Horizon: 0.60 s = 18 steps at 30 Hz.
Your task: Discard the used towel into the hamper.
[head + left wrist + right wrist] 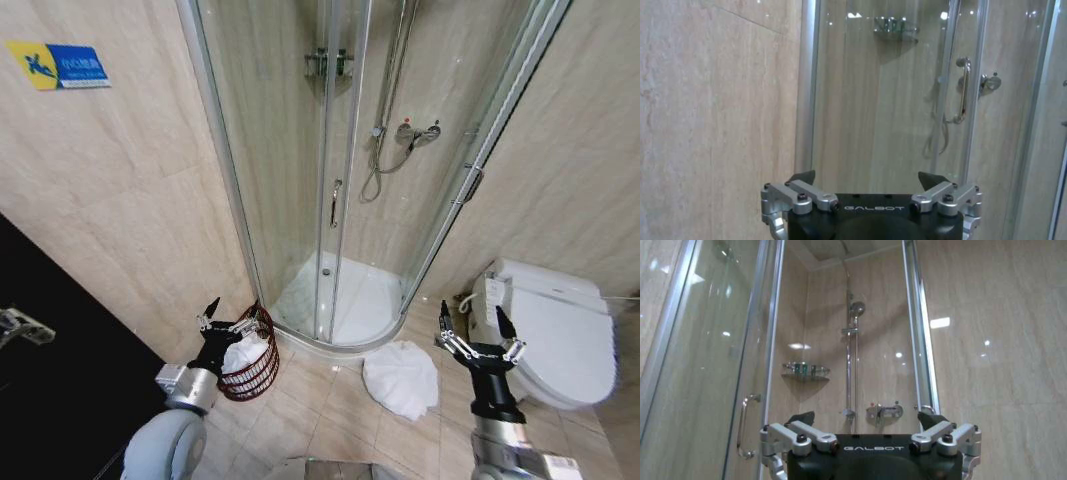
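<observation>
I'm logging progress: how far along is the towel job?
One white cloth already lies in the dark reddish-brown wire hamper beside the open left gripper. Nothing is in hand; the right gripper is open too. A white crumpled towel lies on the tiled floor.

We read "GALBOT" in pale capitals on the black body of the left gripper [867, 178], and the same word on the black body of the right gripper [867, 418]. The blue and yellow rectangular wall sign [58, 65] carries white characters too small to read.
</observation>
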Available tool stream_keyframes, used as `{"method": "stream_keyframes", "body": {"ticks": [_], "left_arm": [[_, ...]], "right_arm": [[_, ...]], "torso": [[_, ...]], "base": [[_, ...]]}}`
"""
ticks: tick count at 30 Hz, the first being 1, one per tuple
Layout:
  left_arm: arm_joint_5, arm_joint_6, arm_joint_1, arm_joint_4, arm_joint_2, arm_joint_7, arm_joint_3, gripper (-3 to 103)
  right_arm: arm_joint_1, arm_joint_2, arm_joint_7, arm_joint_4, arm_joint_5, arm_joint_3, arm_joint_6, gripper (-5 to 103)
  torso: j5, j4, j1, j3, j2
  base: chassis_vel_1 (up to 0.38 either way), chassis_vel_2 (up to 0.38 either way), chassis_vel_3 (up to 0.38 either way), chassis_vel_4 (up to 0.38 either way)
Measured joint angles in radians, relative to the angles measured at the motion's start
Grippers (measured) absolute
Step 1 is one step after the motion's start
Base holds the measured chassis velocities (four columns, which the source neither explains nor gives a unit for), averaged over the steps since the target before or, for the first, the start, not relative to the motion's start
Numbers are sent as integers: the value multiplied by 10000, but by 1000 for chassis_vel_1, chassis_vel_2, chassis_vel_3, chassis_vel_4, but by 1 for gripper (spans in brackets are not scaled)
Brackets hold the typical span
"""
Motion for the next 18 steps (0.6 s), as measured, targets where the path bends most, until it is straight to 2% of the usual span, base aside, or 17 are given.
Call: {"method": "stream_keyframes", "body": {"ticks": [10, 18], "left_arm": [[0, 0, 0, 0, 0, 0, 0, 100], [0, 0, -1, 0, 1, 0, 0, 100]], "right_arm": [[1, 23, 69, 22, 9, -4, 58, 100], [12, 9, 75, 22, 9, -3, 70, 100]], "torso": [[-1, 0, 1, 0, 0], [-4, -2, 3, 1, -1]], "base": [[-4, -4, 5, 5], [-118, -131, 109, 110]]}}
